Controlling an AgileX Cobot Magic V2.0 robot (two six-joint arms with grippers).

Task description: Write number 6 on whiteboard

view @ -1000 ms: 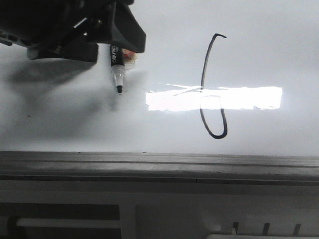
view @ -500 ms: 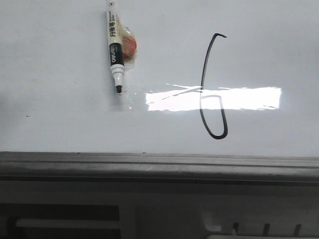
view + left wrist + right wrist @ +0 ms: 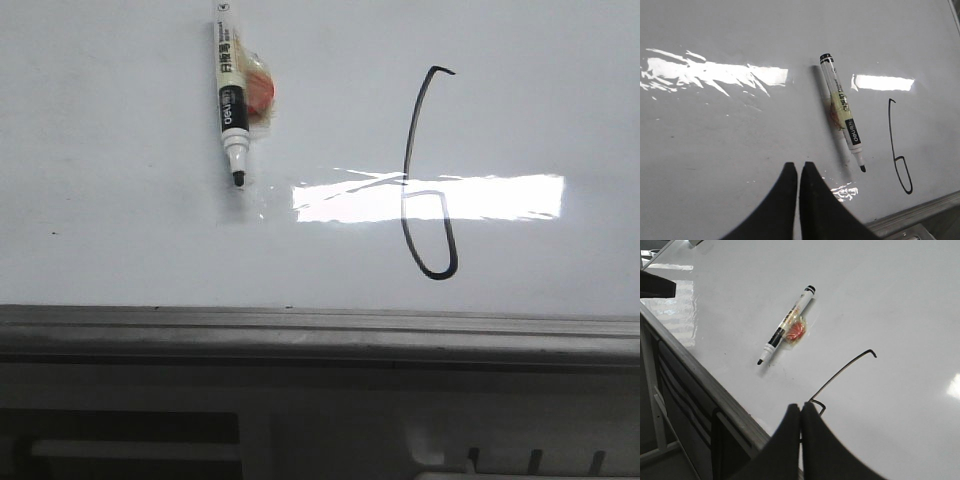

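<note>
Left pincer (image 3: 798,175) has pulled away, pressed together; "deli" marker (image 3: 232,105) lies beside the number 6 (image 3: 428,180)

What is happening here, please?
Nothing is being handled at this moment. A black 6 is already drawn on the whiteboard. The marker lies uncapped on the board to its left, with nothing gripping it. Both the left gripper and the right gripper are shut and empty, above the board.
</note>
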